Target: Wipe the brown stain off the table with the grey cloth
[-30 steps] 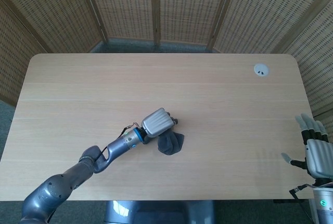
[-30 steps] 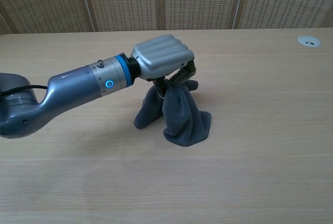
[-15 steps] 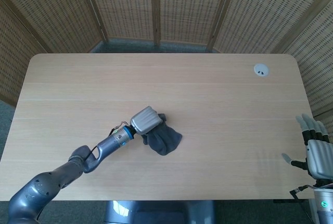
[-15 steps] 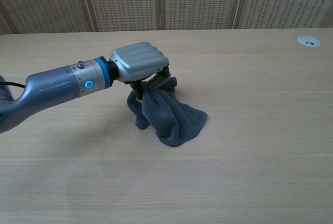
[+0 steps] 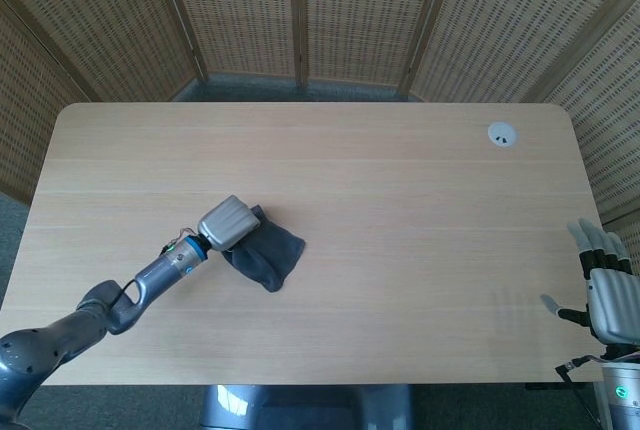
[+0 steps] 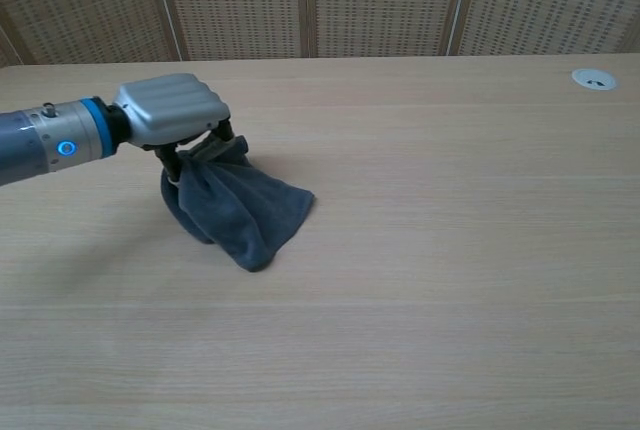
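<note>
My left hand [image 5: 228, 221] [image 6: 172, 112] grips the top of the grey cloth [image 5: 264, 254] [image 6: 240, 212], left of the table's middle. The cloth hangs from the fingers and trails to the right, its lower folds lying on the table [image 5: 400, 190]. No brown stain shows on the wood in either view. My right hand [image 5: 605, 285] hovers at the table's near right corner, fingers spread and holding nothing; the chest view does not show it.
A round white cable grommet [image 5: 501, 134] [image 6: 594, 78] sits in the far right corner of the table. Woven wicker screens [image 5: 300, 10] stand behind the table's far edge.
My left hand has dragged the grey cloth across the table to the left, away from the middle. The right hand has not moved.
</note>
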`<state>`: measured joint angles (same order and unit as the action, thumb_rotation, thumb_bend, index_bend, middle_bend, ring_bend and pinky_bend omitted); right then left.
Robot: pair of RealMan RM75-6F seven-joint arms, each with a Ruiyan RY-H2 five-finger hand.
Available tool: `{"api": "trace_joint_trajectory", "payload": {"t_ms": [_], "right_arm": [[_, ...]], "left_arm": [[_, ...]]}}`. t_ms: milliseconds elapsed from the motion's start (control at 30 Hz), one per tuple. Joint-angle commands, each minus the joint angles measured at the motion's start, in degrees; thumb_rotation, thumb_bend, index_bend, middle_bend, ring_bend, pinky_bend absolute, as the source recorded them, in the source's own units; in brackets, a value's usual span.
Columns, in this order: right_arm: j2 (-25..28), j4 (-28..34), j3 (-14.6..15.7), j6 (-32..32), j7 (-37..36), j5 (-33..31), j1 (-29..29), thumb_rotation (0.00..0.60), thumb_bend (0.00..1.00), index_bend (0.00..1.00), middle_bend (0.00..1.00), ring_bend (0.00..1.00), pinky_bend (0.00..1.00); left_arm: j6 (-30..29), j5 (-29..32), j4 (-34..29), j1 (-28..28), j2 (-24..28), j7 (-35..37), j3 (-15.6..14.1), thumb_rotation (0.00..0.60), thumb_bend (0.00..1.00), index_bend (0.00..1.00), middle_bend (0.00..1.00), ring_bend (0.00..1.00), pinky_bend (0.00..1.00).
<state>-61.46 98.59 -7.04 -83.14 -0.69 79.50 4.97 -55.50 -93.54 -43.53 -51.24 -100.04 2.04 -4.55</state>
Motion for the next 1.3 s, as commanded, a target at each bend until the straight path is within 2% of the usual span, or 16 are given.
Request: {"api": "trace_joint_trajectory", "payload": {"t_ms": [33,300,567,700,900,1100,1300], "right_arm": [[-0.02,0.08,0.06,-0.05,0.09,0.15,-0.01,0.6,0.0,0.0,0.0,0.0,0.0],[-0.09,0.22,0.21,-0.06,0.33,0.43,0.01,0.6,0.0,0.0,0.0,0.0,0.0],[-0.41,0.35,0.52,0.04,1.11,0.9,0.13,0.6,0.0,0.0,0.0,0.0,0.0],[-0.72,0.43,0.76,0.21,1.86,1.08,0.23,0.6,0.0,0.0,0.0,0.0,0.0],[-0.95,0.37,0.75,0.25,2.35,0.92,0.28,0.6,0.0,0.0,0.0,0.0,0.0],[-0.82,0.19,0.59,0.57,1.92,0.48,0.38,0.6,0.0,0.0,0.0,0.0,0.0],[-0.97,0.09,0.94,1.43,2.27,0.47,0.66,0.6,0.0,0.0,0.0,0.0,0.0]], "left_arm": [[-0.85,0.36,-0.9,1.81,2.61,-0.34,-0.66,0.6,0.14,0.76,0.76,0.72,0.98],[-4.22,2.77,-2.15,5.16,10.0,-0.09,1.06,0.6,0.15,0.76,0.76,0.72,0.98],[-8.84,7.03,-5.96,7.37,16.23,2.08,6.3,0.6,0.15,0.76,0.76,0.72,0.98],[-8.62,9.08,-6.51,6.96,16.28,1.74,8.83,0.6,0.15,0.76,0.76,0.72,0.98],[-4.79,13.84,-9.49,5.95,14.93,4.63,12.65,0.6,0.15,0.76,0.75,0.72,0.98],[-2.44,16.59,-8.89,5.16,12.42,0.61,14.18,0.6,0.15,0.76,0.75,0.72,0.98],[-0.07,26.0,-9.77,4.46,8.04,-4.24,19.94,0.6,0.15,0.76,0.74,0.72,0.98]]}}
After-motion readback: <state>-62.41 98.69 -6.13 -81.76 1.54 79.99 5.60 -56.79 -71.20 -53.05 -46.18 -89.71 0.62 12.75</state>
